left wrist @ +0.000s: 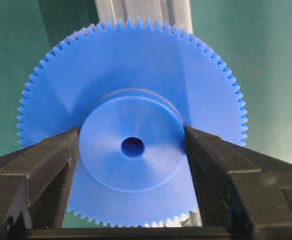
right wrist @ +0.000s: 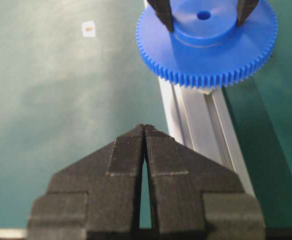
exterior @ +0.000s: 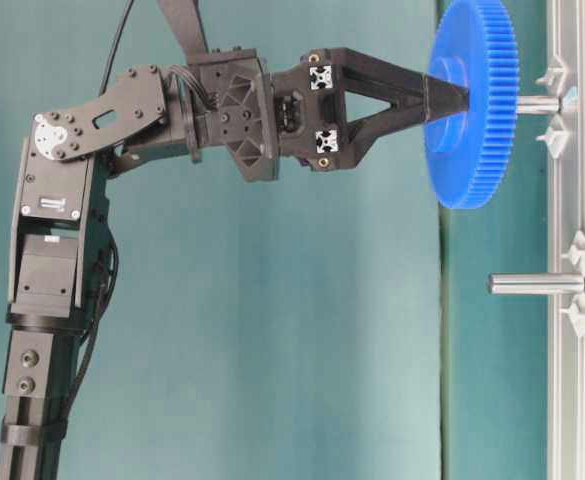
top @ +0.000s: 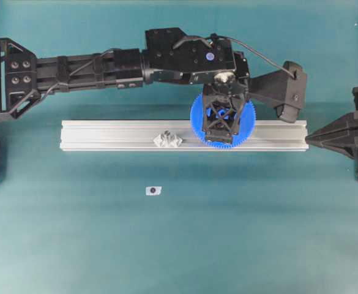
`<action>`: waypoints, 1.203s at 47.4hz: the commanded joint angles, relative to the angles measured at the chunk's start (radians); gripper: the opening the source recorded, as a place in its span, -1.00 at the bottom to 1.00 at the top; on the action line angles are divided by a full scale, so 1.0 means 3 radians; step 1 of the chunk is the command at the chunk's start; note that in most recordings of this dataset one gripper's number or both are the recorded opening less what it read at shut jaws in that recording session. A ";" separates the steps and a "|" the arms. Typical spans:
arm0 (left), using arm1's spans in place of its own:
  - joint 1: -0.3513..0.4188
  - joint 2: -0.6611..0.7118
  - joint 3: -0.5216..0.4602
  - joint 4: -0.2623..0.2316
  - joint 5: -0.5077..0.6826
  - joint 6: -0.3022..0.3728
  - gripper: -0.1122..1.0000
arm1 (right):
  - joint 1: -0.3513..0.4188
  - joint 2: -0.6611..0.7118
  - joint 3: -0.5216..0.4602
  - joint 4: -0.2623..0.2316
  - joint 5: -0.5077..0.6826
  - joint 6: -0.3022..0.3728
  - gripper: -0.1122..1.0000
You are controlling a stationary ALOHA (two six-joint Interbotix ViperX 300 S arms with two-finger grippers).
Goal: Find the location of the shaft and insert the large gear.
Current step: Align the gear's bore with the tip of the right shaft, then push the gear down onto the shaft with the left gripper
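My left gripper [left wrist: 132, 134] is shut on the raised hub of the large gear [left wrist: 136, 75], a bright blue toothed disc. It holds the gear [top: 197, 116] flat over the right half of the aluminium rail [top: 105, 135]. In the table-level view a thin grey shaft [exterior: 539, 103] rises from the rail straight behind the gear [exterior: 477, 150], in line with its hub. Whether its tip is inside the centre hole I cannot tell. A second shaft [top: 166, 139] with clear mounts stands free further left on the rail. My right gripper [right wrist: 144, 127] is shut and empty.
The right gripper [top: 310, 139] rests by the rail's right end. A small white piece with a dark centre [top: 153, 190] lies on the teal mat in front of the rail. The free shaft [exterior: 537, 284] sticks well out from the rail [exterior: 577, 400].
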State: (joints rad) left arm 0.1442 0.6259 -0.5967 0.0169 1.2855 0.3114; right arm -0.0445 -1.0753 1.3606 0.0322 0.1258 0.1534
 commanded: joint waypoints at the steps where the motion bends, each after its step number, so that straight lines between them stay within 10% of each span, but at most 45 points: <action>1: 0.0138 -0.0087 -0.0072 0.0020 -0.0010 0.0020 0.47 | -0.0005 0.0020 -0.0036 0.0000 -0.0010 0.0036 -0.76; 57: 0.0107 -0.0107 -0.0107 0.0020 -0.0015 -0.0010 0.48 | 0.0000 0.0020 -0.0041 0.0000 -0.0015 0.0036 -0.76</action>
State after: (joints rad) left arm 0.1457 0.6259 -0.5967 0.0169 1.2870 0.3068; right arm -0.0430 -1.0753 1.3606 0.0322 0.1273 0.1549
